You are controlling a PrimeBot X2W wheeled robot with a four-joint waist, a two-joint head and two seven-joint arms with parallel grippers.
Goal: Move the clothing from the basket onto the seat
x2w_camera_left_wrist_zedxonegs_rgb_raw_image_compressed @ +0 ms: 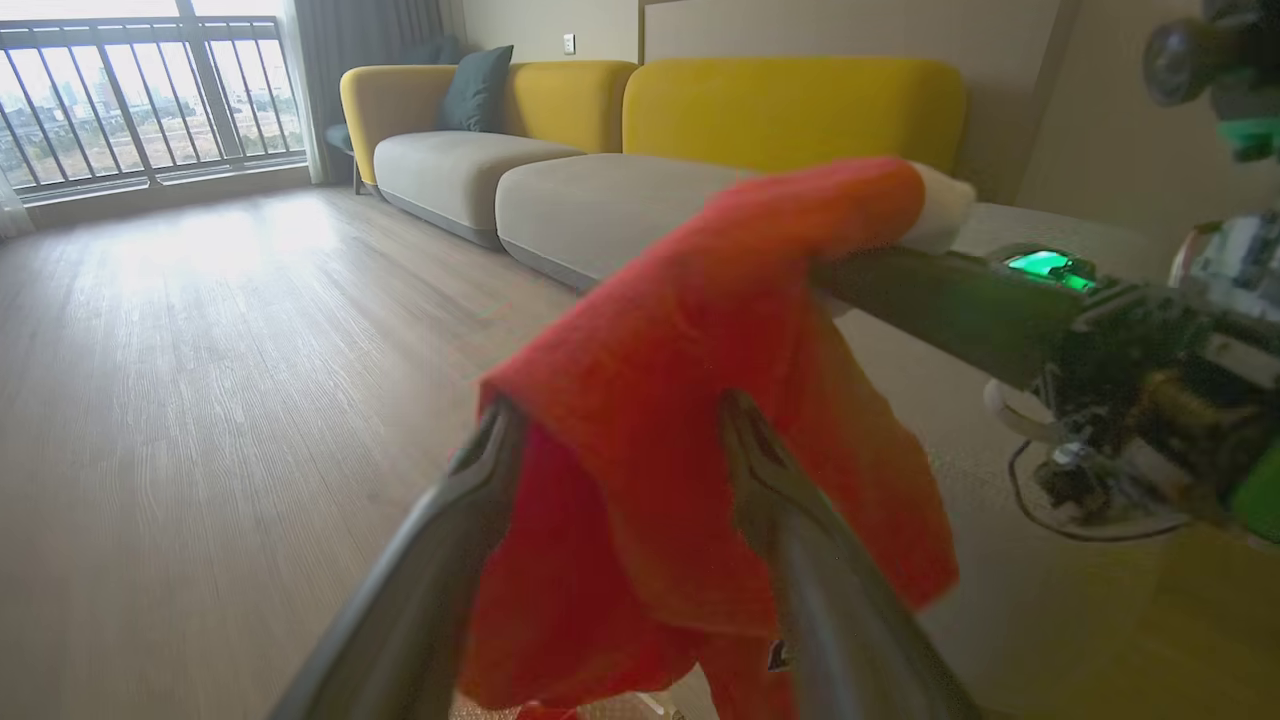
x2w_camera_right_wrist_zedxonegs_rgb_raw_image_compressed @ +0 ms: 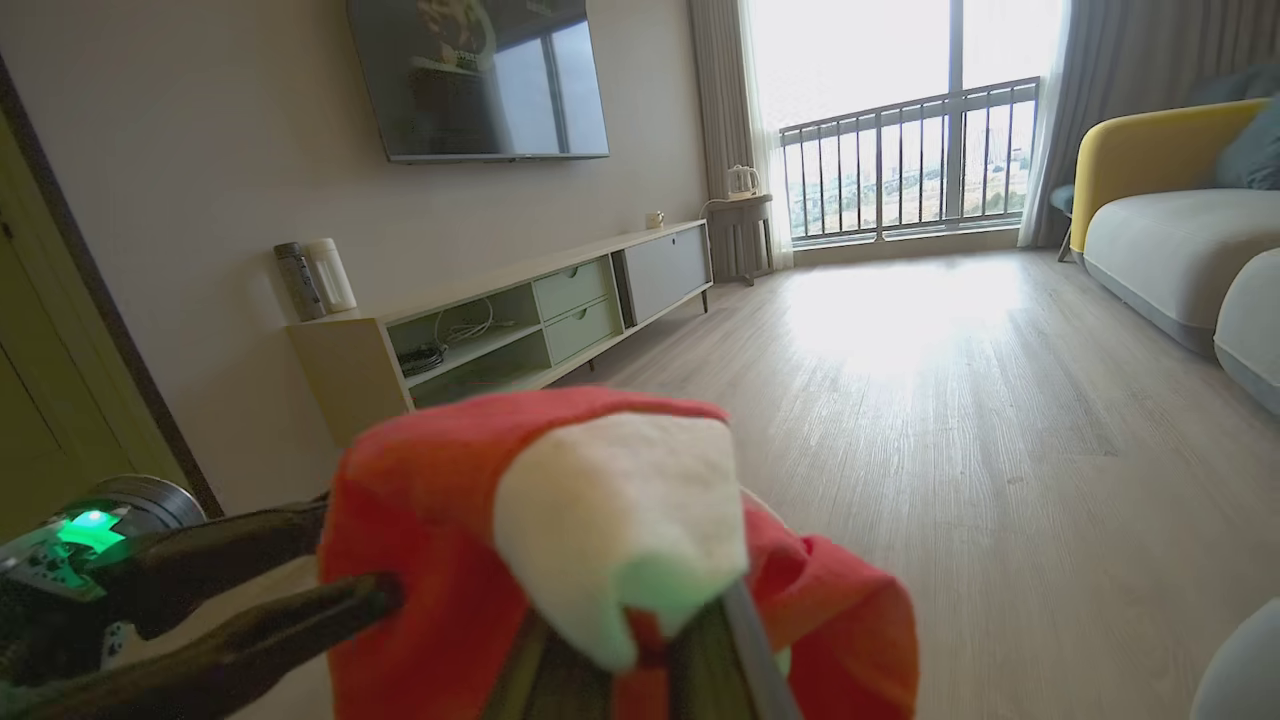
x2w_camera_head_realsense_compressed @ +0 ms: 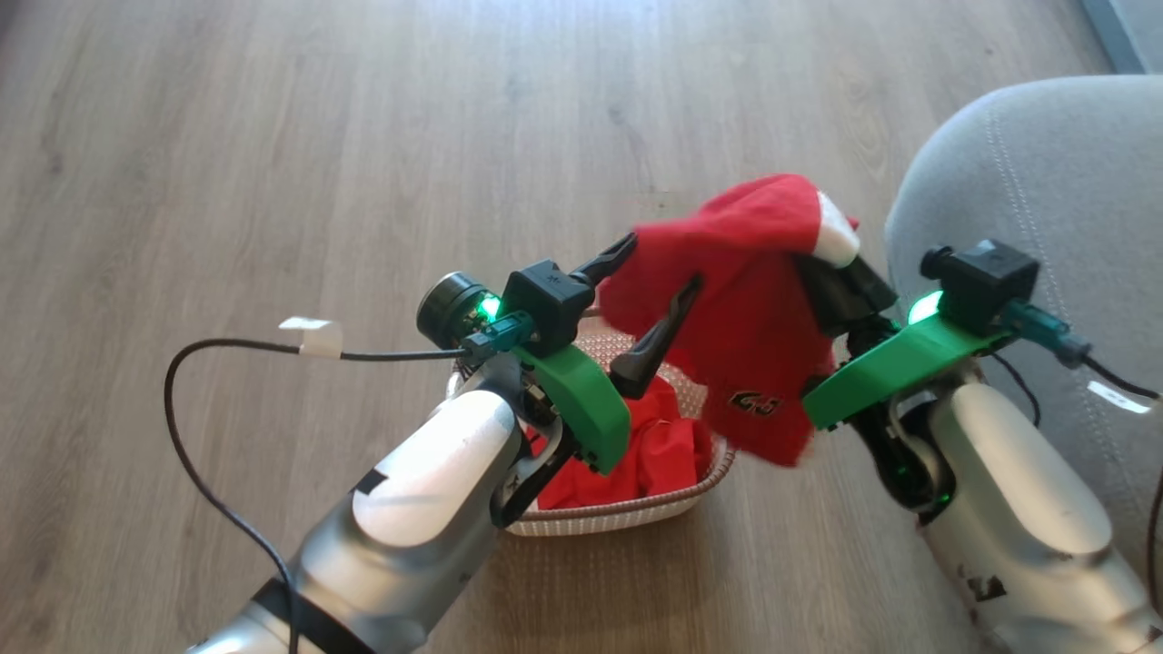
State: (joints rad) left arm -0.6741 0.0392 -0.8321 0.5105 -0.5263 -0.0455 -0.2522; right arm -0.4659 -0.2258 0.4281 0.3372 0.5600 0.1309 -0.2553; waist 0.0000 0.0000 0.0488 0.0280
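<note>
1. Wood floor (x2w_camera_head_realsense_compressed: 273,136) is on the left, and everything low down stands on it.
2. Next comes the left gripper (x2w_camera_head_realsense_compressed: 661,263). Its two dark fingers stand wide apart and pinch nothing. One edge of the red top (x2w_camera_head_realsense_compressed: 745,309) just lies over their tips, so I think this arm is not the one doing the carrying.
3. Below it the basket (x2w_camera_head_realsense_compressed: 618,520) sits on the floor. More red clothes (x2w_camera_head_realsense_compressed: 663,454) are bunched inside, so I think a lot of the job is left.
4. The red top hangs in the air over the basket's right side. It droops because it is soft and is held at one end.
5. The right gripper (x2w_camera_head_realsense_compressed: 829,259) is squeezed tight on the top, by its white patch (x2w_camera_head_realsense_compressed: 836,238). That is why the top does not fall.
6. Far right is the grey seat (x2w_camera_head_realsense_compressed: 1045,163), just beside that arm. The top is not on it yet. A swing to the right should get it there, but the loose end could catch on the left fingers.
</note>
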